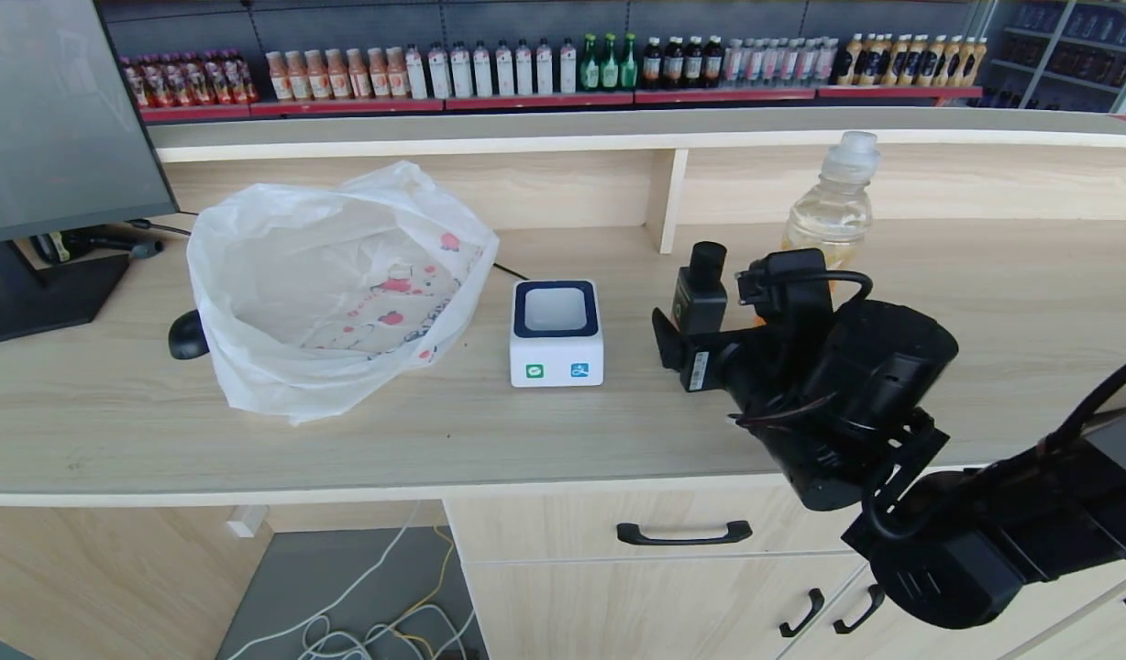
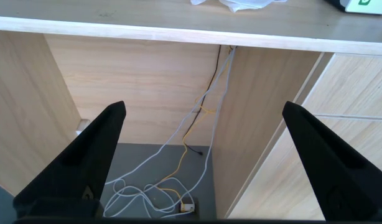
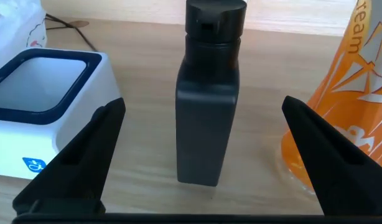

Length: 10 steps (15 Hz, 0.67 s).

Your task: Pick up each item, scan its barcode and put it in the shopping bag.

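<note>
A black bottle (image 1: 700,291) (image 3: 208,106) stands upright on the wooden counter (image 1: 985,321), just right of the white scanner box (image 1: 556,335) (image 3: 41,118). My right gripper (image 1: 699,356) (image 3: 203,102) is open, low over the counter, with the black bottle in the gap between its fingers and not touched. A clear bottle with an orange label (image 1: 833,215) (image 3: 346,118) stands behind and to the right. The white plastic shopping bag (image 1: 334,284) lies open at the left. My left gripper (image 2: 204,106) hangs open and holds nothing, in front of the counter's front edge.
A monitor (image 1: 59,110) and a black mouse (image 1: 187,335) sit at the far left. A wooden divider (image 1: 666,197) rises behind the scanner. Drawers (image 1: 682,532) are under the counter, with loose cables (image 2: 178,180) on the floor. Drink shelves (image 1: 526,69) line the back.
</note>
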{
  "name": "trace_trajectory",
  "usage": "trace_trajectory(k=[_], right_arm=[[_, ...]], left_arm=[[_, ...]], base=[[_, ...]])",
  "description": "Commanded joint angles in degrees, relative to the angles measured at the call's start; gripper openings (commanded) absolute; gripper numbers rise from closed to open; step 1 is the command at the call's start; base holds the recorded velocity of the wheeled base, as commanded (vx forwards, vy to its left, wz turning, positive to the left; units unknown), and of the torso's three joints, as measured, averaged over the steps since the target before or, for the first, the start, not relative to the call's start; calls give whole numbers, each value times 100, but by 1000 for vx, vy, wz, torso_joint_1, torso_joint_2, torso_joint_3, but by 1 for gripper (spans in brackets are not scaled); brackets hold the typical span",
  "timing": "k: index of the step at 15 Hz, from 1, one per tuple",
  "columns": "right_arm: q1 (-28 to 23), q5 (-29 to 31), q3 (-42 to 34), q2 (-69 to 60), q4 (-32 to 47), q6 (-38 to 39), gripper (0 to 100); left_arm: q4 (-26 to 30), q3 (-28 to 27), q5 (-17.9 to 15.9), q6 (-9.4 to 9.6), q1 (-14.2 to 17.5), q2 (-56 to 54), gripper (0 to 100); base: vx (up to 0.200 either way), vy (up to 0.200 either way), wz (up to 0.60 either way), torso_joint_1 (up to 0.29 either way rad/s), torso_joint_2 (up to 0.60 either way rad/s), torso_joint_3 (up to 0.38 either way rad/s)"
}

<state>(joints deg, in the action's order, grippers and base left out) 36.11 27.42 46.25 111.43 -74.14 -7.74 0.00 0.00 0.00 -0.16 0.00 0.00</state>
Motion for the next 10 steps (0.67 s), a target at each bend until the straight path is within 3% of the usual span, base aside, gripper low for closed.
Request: trace_trajectory(k=[1,10], right_arm=[[1,1,51,133,-4,1,100],[-139,-26,358,537,-109,71,100]], left_arm=[[0,0,0,-2,-9,0,100],[0,0,0,-2,-9,0,100]], base=[[0,0,0,0,0,0],[0,0,0,0,0,0]])
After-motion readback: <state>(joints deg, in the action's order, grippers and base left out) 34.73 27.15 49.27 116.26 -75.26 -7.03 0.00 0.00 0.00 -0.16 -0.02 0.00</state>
